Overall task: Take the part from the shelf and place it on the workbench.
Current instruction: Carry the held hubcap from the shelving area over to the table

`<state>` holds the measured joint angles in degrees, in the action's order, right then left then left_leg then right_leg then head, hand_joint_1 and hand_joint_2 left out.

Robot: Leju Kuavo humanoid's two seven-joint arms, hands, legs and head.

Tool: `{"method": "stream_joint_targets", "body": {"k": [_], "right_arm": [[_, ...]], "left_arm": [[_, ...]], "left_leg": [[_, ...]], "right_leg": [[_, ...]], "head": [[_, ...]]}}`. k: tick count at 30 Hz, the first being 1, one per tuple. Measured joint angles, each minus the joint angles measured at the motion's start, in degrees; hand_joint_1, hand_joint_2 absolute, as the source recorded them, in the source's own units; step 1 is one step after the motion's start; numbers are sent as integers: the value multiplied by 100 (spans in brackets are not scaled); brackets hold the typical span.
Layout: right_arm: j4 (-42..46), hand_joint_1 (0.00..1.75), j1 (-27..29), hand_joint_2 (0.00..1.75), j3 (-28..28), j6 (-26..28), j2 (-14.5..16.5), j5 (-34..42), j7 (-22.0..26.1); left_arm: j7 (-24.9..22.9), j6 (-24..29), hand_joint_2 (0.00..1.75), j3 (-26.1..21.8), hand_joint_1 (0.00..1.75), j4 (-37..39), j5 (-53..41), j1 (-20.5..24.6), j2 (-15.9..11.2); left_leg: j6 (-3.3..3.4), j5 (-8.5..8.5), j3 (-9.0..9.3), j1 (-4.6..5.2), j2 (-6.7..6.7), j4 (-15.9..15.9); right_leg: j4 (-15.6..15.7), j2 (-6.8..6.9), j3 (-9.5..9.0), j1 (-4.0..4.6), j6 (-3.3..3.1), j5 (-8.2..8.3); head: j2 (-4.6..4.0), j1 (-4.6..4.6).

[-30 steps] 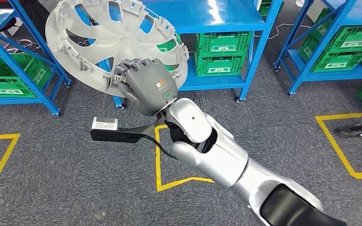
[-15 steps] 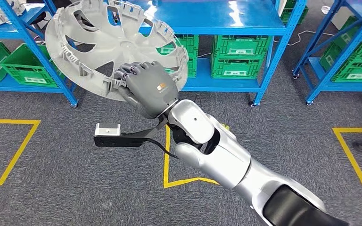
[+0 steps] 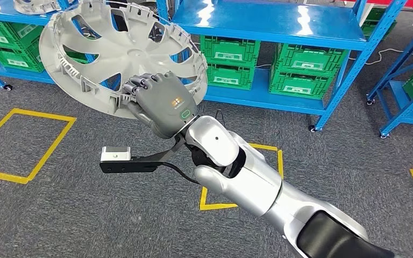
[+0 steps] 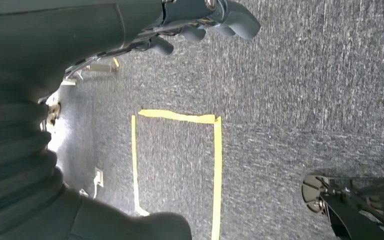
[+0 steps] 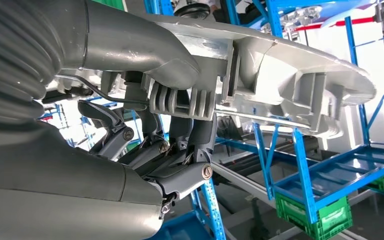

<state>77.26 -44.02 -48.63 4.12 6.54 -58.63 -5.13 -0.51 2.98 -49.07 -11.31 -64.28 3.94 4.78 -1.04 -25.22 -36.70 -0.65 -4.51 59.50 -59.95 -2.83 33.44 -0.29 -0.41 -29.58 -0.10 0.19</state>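
Part in hand, robot turning with it.

The grey wheel cover [image 3: 119, 58] is carried in the air before the blue shelving [image 3: 279, 21], its rim clamped in the right hand [image 3: 161, 102]. Over the last second the whole scene has slid sideways: the robot turns, likely seeking the workbench. The left hand [image 4: 205, 20] hangs over carpet, fingers extended, plainly seen.
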Motion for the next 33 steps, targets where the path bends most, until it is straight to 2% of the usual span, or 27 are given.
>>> {"method": "stream_joint_targets", "body": {"k": [2, 4, 6, 7, 8, 9, 10, 12, 13, 14, 15, 17, 19, 20, 22, 23, 24, 25, 26, 27, 29, 30, 31, 33], "right_arm": [[1, 175, 3, 175, 0, 5, -2, -11, 2], [2, 175, 1, 175, 0, 3, -1, -25, -1], [2, 175, 7, 175, 0, 2, -1, -45, -3], [2, 175, 13, 175, 0, 1, -2, -54, -3], [2, 175, 20, 175, 0, 0, -3, -60, -2], [2, 175, 25, 175, 0, 0, -4, -62, -2], [2, 175, 27, 175, 0, -1, -4, -62, -1], [2, 175, 26, 175, 0, -1, -3, -62, 1], [2, 175, 25, 175, 0, -1, -2, -63, 1], [3, 175, 23, 175, 0, -1, -2, -64, 2], [4, 175, 21, 175, 0, -1, -2, -66, 3], [10, 175, 21, 175, 0, -7, -2, -79, 4], [38, 175, 34, 175, 0, -19, -10, -110, 5], [62, 175, 49, 175, 1, -24, -22, -129, 10], [106, 175, 111, 175, 2, -27, -71, -167, 26], [125, 175, 156, 175, 2, -29, -102, -182, 33], [143, 175, 201, 175, 2, -33, -132, -193, 38], [161, 175, 239, 175, 2, -39, -156, -199, 40], [179, 175, 265, 175, 2, -47, -174, -202, 40], [193, 175, 280, 175, 3, -53, -189, -204, 41], [226, 175, 295, 175, 4, -60, -213, -208, 46], [246, 175, 302, 175, 4, -61, -223, -211, 52], [269, 175, 310, 175, 4, -64, -231, -215, 57], [320, 175, 321, 175, 4, -80, -239, -222, 46]], "left_arm": [[-1, 22, 175, -3, 0, 1, -1, -11, 10], [1, 41, 175, -7, 0, 3, -2, -19, 34], [3, 57, 175, -8, 0, 4, -2, -16, 54], [4, 62, 175, -8, 0, 4, -2, -14, 58], [4, 66, 175, -8, 0, 4, -2, -15, 61], [5, 67, 175, -8, 0, 4, -2, -18, 64], [5, 68, 175, -8, 0, 4, -2, -21, 65], [5, 69, 175, -9, 0, 1, -3, -17, 67], [6, 69, 175, -10, 0, 0, -3, -10, 71], [7, 69, 175, -10, 0, -2, -3, -2, 77], [7, 69, 175, -10, 0, -2, -6, 2, 85], [-3, 71, 175, -11, 0, -4, -29, -6, 91], [-30, 84, 175, -13, 0, -4, -70, -16, 101], [-46, 97, 175, -13, 0, -5, -90, -16, 105], [-75, 118, 175, -13, 0, -5, -127, -12, 109], [-85, 123, 175, -13, 0, -5, -139, -13, 110], [-91, 129, 175, -13, 0, -5, -148, -16, 111], [-93, 138, 175, -13, 0, -5, -154, -21, 113], [-90, 149, 175, -13, 0, -5, -161, -28, 117], [-87, 157, 175, -13, 0, -5, -170, -32, 127], [-87, 164, 175, -13, 0, -5, -197, -29, 154], [-92, 164, 175, -13, 0, -5, -208, -29, 164], [-98, 164, 175, -13, 0, -4, -215, -31, 173], [-108, 168, 175, -13, 0, -4, -222, -47, 183]], "left_leg": [[-75, 33, -27, -23, -44, -19], [-135, -112, -129, -16, 99, 174], [-189, -484, -392, -16, 321, 807], [-214, -659, -540, -25, 373, 1182], [-231, -756, -638, -33, 398, 1452], [-242, -752, -642, -41, 411, 1529], [-249, -654, -538, -50, 429, 1388], [-249, -359, -97, -54, 571, 630], [-220, -259, 93, -42, 644, 284], [-183, -210, 208, -28, 693, 60], [-140, -213, 236, -13, 704, -22], [-56, -178, 213, -9, 599, -28], [21, -141, 202, -25, 518, -54], [56, -123, 196, -35, 481, -66], [96, -103, 168, -35, 394, -66], [103, -97, 156, -32, 338, -62], [106, -93, 146, -29, 278, -55], [103, -90, 139, -27, 216, -45], [98, -87, 135, -27, 156, -33], [87, -84, 129, -29, 100, -21], [31, -70, 91, -20, 4, 4], [-8, -56, 67, -23, -37, 3], [-55, -36, 48, -28, -75, -7], [-131, -9, 25, -46, -121, -30]], "right_leg": [[39, 86, -12, -3, -65, 52], [98, 192, -32, -30, -142, 111], [115, 302, -20, -30, -177, 138], [111, 359, -10, -27, -181, 141], [106, 415, -3, -25, -181, 141], [100, 471, 3, -25, -179, 140], [91, 522, 7, -27, -175, 138], [68, 622, 7, -23, -143, 122], [52, 662, 11, -10, -113, 111], [43, 701, 14, 7, -80, 107], [43, 736, 16, 26, -46, 108], [57, 803, 14, 32, 17, 112], [-96, 680, 77, 5, 82, -18], [-327, 559, 178, -6, 107, -168], [-1066, 352, 507, -12, 125, -537], [-1403, 316, 662, -11, 126, -656], [-1580, 300, 745, -10, 120, -680], [-1535, 290, 722, -11, 108, -595], [-1265, 273, 588, -12, 91, -422], [-855, 205, 383, -16, 68, -225], [-181, 26, 67, -22, 34, 2], [-29, -36, 8, -16, 19, 30], [1, -38, 9, -4, 0, 26], [35, 66, -4, -5, -68, 70]], "head": [[-1, 1], [0, -29], [0, -62], [0, -62], [-1, -62], [-1, -62], [-1, -62], [-1, -62], [-1, -61], [0, -59], [1, -57], [1, -56], [-1, -54], [-1, -50], [-1, -44], [-1, -42], [-1, -41], [-1, -41], [0, -40], [0, -40], [0, -41], [0, -42], [0, -43], [0, -41]]}}
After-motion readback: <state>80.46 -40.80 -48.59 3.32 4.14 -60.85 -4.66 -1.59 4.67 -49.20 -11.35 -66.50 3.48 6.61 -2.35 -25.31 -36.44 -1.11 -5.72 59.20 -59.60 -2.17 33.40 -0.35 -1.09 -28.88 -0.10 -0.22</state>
